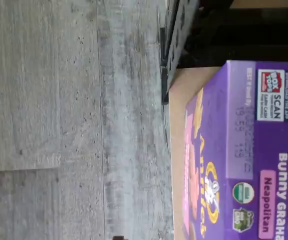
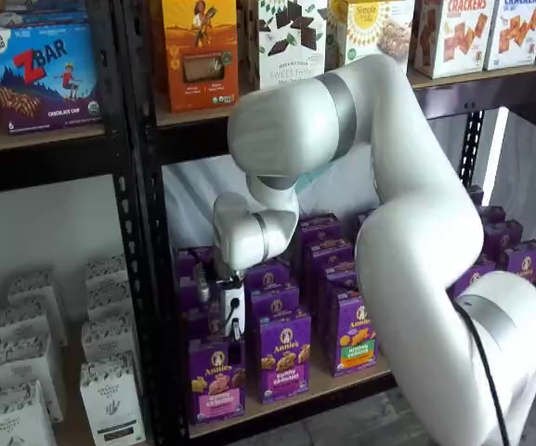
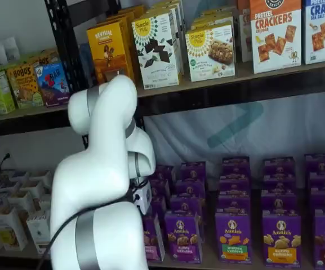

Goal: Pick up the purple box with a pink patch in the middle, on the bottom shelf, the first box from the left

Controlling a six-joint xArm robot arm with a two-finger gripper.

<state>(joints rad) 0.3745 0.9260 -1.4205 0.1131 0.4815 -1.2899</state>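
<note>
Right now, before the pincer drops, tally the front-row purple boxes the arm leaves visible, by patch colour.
In a shelf view:
Pink-patch box: 1
Purple-patch box: 1
Green-patch box: 1
Total: 3; the arm hides the rest of the row.

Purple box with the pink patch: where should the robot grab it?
Probably near its top, by the two side faces, coming down from above. The purple box stands upright at the bottom shelf's front edge with its top free; another box stands close beside it, and the gripper hangs just above.

Soft even light, sharp wrist view
</note>
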